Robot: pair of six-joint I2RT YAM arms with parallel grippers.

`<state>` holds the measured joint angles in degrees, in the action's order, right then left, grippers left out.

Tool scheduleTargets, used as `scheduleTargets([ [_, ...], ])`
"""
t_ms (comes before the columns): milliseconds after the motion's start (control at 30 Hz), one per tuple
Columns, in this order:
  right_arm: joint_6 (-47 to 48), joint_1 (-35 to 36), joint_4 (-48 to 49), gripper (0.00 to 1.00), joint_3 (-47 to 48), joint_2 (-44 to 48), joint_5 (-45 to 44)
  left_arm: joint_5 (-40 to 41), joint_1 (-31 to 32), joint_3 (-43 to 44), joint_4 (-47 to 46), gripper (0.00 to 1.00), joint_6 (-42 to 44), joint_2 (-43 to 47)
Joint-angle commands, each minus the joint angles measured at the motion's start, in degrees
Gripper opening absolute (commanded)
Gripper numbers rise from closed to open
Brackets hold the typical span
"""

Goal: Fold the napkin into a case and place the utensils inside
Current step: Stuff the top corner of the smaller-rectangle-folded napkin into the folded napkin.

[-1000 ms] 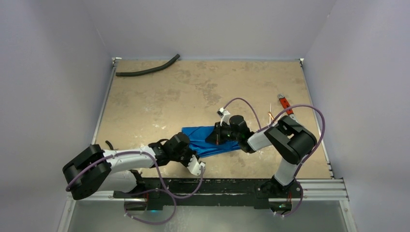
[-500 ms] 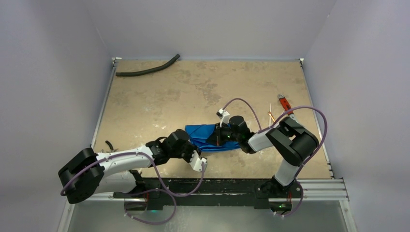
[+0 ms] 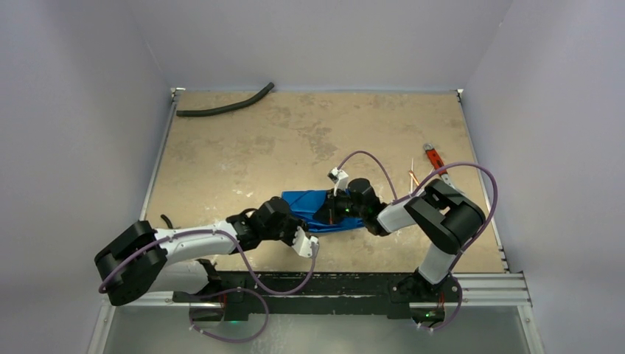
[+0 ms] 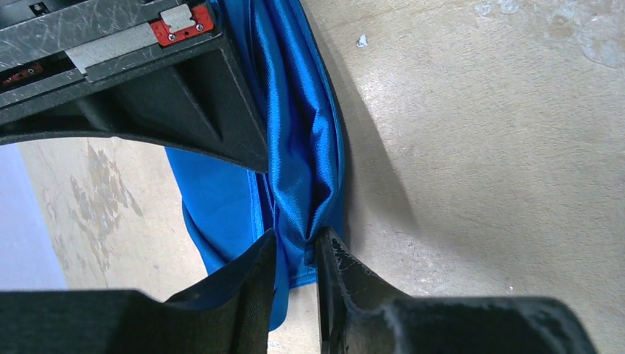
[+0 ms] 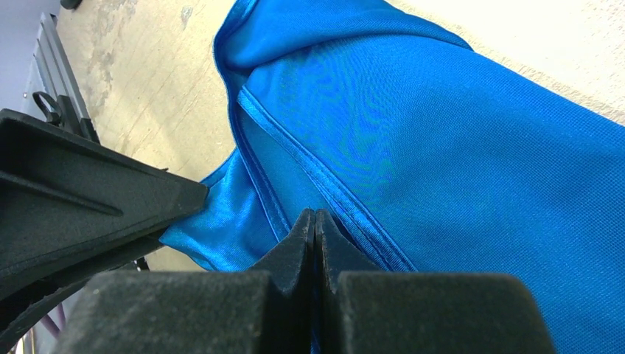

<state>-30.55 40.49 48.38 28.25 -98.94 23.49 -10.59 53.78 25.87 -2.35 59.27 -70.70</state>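
The blue napkin (image 3: 313, 200) lies bunched in a narrow folded strip at mid-table between my two grippers. My left gripper (image 3: 293, 214) meets its near-left end. In the left wrist view its jaws (image 4: 296, 247) stand a little apart, with a slack fold of the napkin (image 4: 295, 133) between them. My right gripper (image 3: 332, 209) is at the strip's right side. In the right wrist view its jaws (image 5: 315, 221) are pressed together with nothing pinched between the pads, the tips resting on the napkin. The thin copper-toned utensils (image 3: 413, 177) lie at the right, behind the right arm.
A red-handled wrench (image 3: 433, 158) lies beside the utensils near the table's right edge. A black curved hose (image 3: 225, 107) rests at the far left corner. A small black piece (image 3: 168, 220) sits at the left edge. The left finger (image 5: 88, 199) crowds the right wrist view.
The left gripper moved up and right, pushing the napkin's near edge into a narrower strip. Its jaws have parted slightly. The right gripper stayed shut and shifted a little.
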Motion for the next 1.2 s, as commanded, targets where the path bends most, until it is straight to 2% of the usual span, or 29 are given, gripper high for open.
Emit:
scheduleTargets([
  [0, 1.19, 0.47, 0.37, 0.0, -1.12, 0.1, -0.39, 0.59, 0.26, 0.88, -3.04, 0.29, -1.07, -0.73],
  [67, 1.18, 0.49, 0.78, 0.0, -1.27, -0.06, -0.24, 0.83, 0.24, 0.85, -3.61, 0.33, -1.07, -0.71],
  [200, 1.16, 0.58, 0.86, 0.0, -1.19, -0.37, -0.02, 0.94, 0.2, 1.11, -3.71, 0.33, -1.04, -0.81],
  [300, 1.22, 0.55, 0.9, 0.0, -1.1, -0.38, 0.17, 0.13, 0.19, 1.56, -3.22, 0.24, -1.21, -1.02],
  [433, 1.28, 0.56, 0.95, 0.0, -1.26, -0.21, 0.41, -1.59, 0.24, 2.83, -1.64, 0.01, -1.0, -1.52],
  [633, 2.01, 0.56, 1.22, 0.0, -1.3, 0.93, 0.78, -1.65, -0.1, 4.13, 0.39, 0.0, -2.2, -1.86],
  [733, 2.1, 0.55, 3.36, 0.08, -1.89, 2.53, 1.03, -2.16, -1.14, 5.11, 2.21, 0.0, -4.7, -1.88],
  [867, 3.59, 0.61, 6.06, 0.27, -3.07, 5.62, 0.29, -3.93, -3.51, 6.11, 5.75, 0.0, -8.74, -2.02],
  [1033, 6.16, 0.55, 21.56, 0.45, -10.6, 12.04, -2.4, -5.65, -4.92, 5.95, 6.47, 0.0, -10.77, -2.13],
  [1167, 10.09, 0.76, 28.23, 0.52, -14.18, 15.82, -2.79, -6.65, -5.87, 6.06, 6.31, 0.0, -12.37, -2.29],
])
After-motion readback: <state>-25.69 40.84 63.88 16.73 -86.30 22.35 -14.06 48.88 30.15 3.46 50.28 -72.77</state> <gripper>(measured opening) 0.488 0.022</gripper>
